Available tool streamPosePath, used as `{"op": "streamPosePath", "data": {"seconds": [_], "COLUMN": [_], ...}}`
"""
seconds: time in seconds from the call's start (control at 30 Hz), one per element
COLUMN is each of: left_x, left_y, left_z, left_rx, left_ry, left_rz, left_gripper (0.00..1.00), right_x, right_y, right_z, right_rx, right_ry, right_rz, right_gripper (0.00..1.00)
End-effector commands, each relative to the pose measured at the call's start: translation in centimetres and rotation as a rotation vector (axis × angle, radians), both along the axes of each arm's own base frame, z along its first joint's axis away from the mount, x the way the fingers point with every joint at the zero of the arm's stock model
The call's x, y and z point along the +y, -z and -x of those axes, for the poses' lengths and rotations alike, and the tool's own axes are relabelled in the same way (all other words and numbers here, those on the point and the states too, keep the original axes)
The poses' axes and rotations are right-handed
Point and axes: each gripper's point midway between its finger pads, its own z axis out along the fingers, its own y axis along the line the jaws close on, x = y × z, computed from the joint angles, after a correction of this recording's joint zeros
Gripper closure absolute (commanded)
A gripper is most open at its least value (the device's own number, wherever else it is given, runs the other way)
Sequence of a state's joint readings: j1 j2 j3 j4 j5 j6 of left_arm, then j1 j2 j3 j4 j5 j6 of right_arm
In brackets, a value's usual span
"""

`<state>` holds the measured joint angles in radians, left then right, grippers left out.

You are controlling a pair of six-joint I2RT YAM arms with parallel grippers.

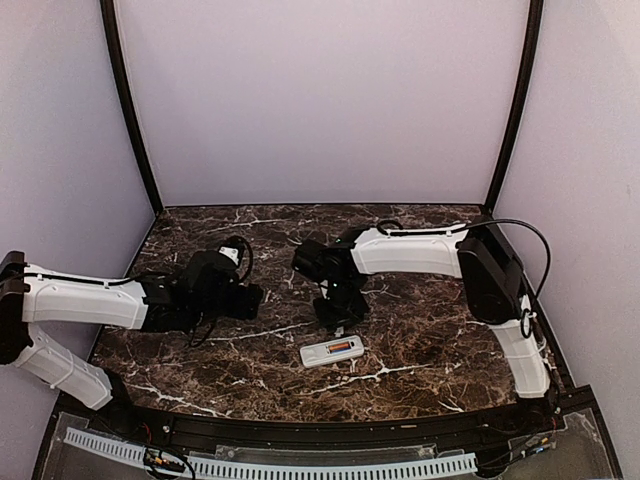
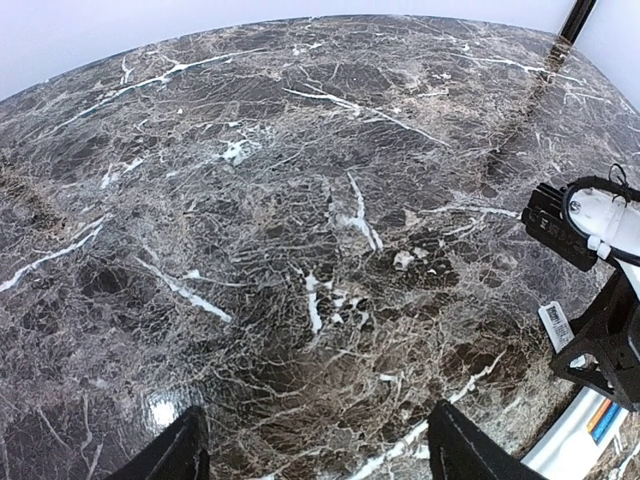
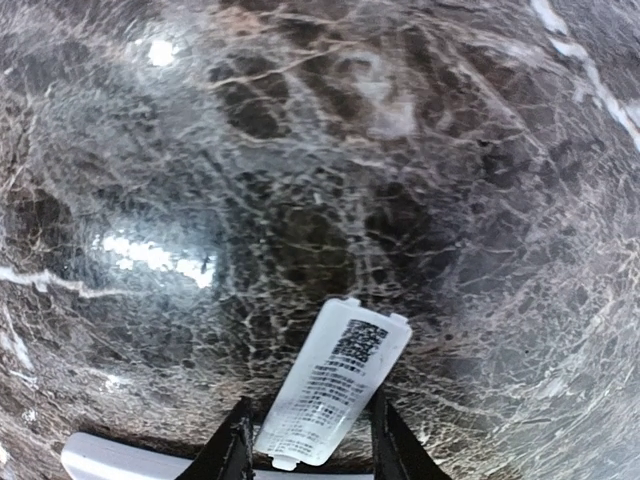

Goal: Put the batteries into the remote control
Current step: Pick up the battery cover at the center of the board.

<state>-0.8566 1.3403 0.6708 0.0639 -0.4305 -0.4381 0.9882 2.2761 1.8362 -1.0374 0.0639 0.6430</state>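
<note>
Top external: one remote control (image 1: 332,351)

The table (image 1: 420,330) is brown white-veined marble; remote control (image 1: 331,351) and black-printed cover (image 3: 330,395) white, batteries (image 1: 343,347) orange and blue.

Top camera overlooks the table (image 1: 420,350); both low wrist cameras face it.

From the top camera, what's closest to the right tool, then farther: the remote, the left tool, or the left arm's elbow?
1. The remote control, on the near side of the right tool.
2. The left tool, off to the left.
3. The left arm's elbow, at the far left edge.
</note>
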Motion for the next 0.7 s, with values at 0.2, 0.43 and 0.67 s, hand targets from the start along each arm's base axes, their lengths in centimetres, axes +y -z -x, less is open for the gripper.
{"op": "streamPosePath", "data": {"seconds": [0.2, 0.43, 0.67], "left_x": [1.0, -1.1, -1.9], "left_y": [-2.4, -3.3, -6.4], "left_z": [0.4, 2.8, 5.1], "left_rx": [-0.079, -0.096, -0.195], "left_ry": [0.006, 0.196, 0.286], "left_rz": [0.022, 0.039, 0.03], "left_gripper": [0.26, 0.3, 0.3], "right_x": [-4.7, -5.9, -6.8], "right_y": [3.4, 3.9, 4.6], "right_z": [0.0, -1.7, -1.9], "right_rx": [0.015, 0.021, 0.044], "right_ry": [-0.3, -0.398, -0.474], "right_rz": [0.151, 0.075, 0.126], "right_gripper": [0.68, 0.67, 0.58]}}
